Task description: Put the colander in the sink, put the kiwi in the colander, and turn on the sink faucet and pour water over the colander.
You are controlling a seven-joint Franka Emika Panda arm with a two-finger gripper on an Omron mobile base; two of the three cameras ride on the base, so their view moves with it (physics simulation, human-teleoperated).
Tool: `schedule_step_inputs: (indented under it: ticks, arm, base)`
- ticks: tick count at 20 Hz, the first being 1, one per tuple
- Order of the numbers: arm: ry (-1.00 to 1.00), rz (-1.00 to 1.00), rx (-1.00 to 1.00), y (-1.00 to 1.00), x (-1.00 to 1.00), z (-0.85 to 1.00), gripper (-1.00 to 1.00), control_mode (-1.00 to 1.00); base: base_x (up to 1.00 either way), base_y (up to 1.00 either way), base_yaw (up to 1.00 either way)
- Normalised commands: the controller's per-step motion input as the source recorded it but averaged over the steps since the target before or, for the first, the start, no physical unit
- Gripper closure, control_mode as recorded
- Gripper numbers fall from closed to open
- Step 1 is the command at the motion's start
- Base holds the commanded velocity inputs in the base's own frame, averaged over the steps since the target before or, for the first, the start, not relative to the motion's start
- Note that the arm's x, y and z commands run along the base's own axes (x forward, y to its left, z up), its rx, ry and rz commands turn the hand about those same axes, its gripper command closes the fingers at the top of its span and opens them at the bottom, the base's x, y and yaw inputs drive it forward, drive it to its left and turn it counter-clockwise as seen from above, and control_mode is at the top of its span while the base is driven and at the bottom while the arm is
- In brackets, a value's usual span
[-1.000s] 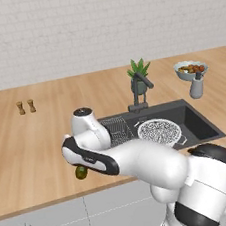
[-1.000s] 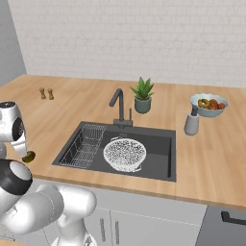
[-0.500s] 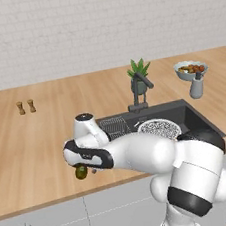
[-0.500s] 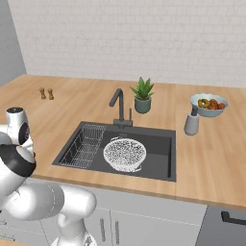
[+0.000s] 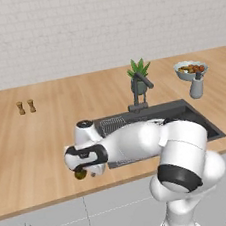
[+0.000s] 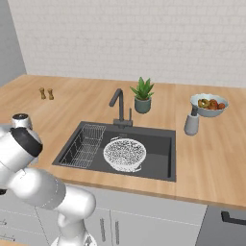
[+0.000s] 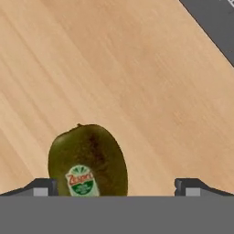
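While the claw hangs over the wooden counter near its front edge, the hand view shows its two tips spread wide, well apart. The kiwi sits against the left tip, clear of the right one; can't tell if it's gripped or just lying on the wood. Kiwi's long axis runs roughly away from the hand, stem end far, sticker end near. In the left base view the kiwi shows as a small dark blob just under the hand, left of the sink. Right base view: the colander sits upright in the sink's open right part, nothing visible in it, with the wire rack in the left part, also bare. The sink faucet stands at the sink's back rim, spout reaching forward over the sink. Beyond it: potted plant, grey bottle beside a bowl of food, and two small shakers far left.
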Motion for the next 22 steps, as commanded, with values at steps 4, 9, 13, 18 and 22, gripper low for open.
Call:
schedule_step_inputs:
  ticks: [4,9,13,18,22]
  arm:
    - [0.0,0.0,0.0,0.22,0.25,-0.2,-1.0,-1.0]
    - [0.0,0.0,-0.01,0.09,0.04,-0.22,-1.0,-1.0]
    - [0.0,0.0,-0.03,0.15,0.12,-0.33,-1.0,-1.0]
    - [0.0,0.0,-0.04,0.09,0.12,-0.29,-1.0,-1.0]
    - [0.0,0.12,0.0,-0.1,-0.05,0.02,1.0,-1.0]
  base:
    - [0.0,0.0,0.0]
    - [0.0,0.0,0.0]
    - [0.0,0.0,0.0]
    - [0.0,0.0,0.0]
    - [0.0,0.0,0.0]
